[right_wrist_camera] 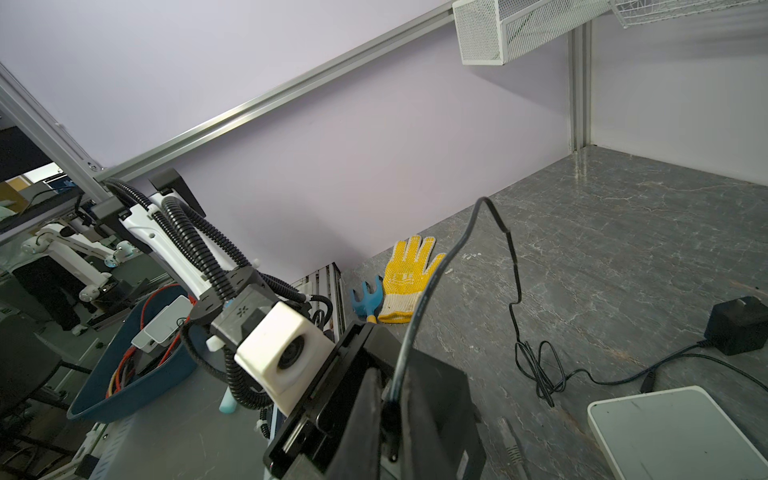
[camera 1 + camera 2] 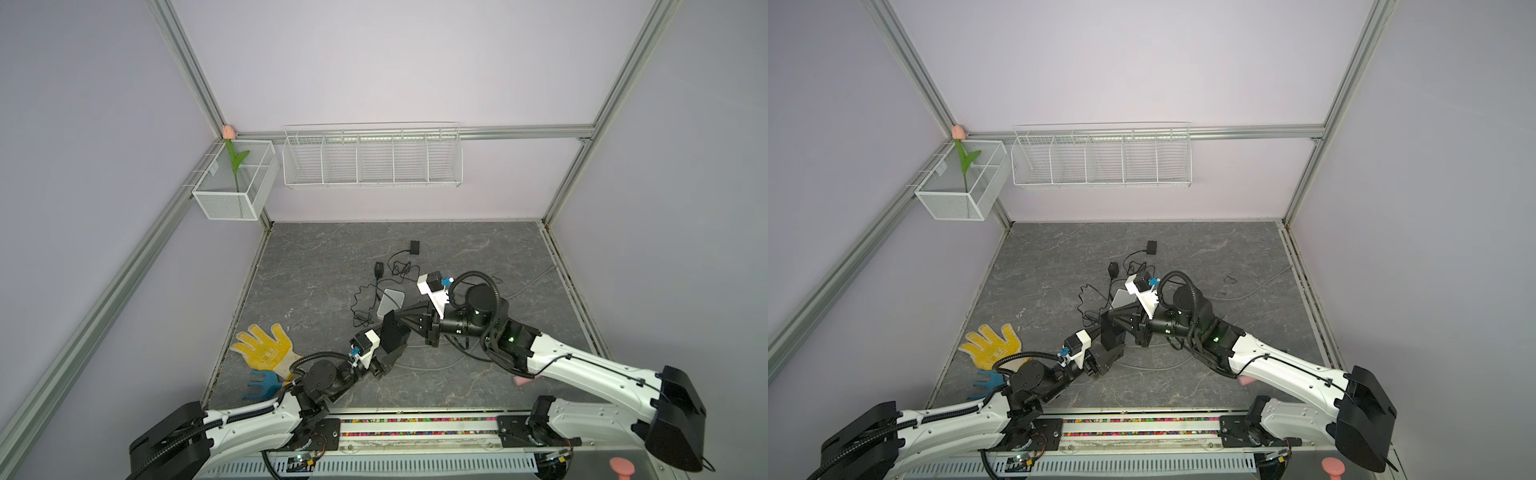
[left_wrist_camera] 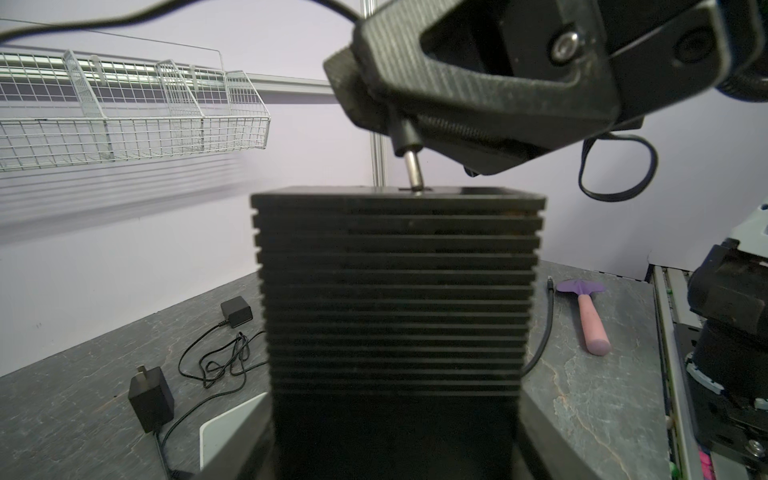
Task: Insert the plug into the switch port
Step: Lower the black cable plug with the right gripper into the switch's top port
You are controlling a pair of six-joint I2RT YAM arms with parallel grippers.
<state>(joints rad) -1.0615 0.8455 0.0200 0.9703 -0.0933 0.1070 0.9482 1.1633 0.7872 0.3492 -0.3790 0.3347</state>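
Observation:
The switch [image 3: 395, 291] is a black ribbed box held upright off the table, seen in both top views [image 2: 395, 336] [image 2: 1113, 332]. My left gripper [image 3: 395, 440] is shut on its lower part, a finger [image 3: 544, 436] on each side. From above, my right gripper [image 3: 370, 99] is shut on the black plug [image 3: 405, 141]. The plug's metal tip [image 3: 414, 170] meets the small port [image 3: 417, 190] on the switch's top edge, slightly tilted. In the right wrist view the plug [image 1: 390, 415] sits between the pads and its cable [image 1: 457, 249] arches up.
A white flat box [image 2: 390, 301] lies just behind the grippers, amid two black adapters [image 2: 414, 247] [image 2: 378, 269] and tangled thin cords. A yellow glove [image 2: 266, 347] and blue tool [image 2: 264, 384] lie front left. A pink-handled trowel [image 3: 590, 320] lies under the right arm.

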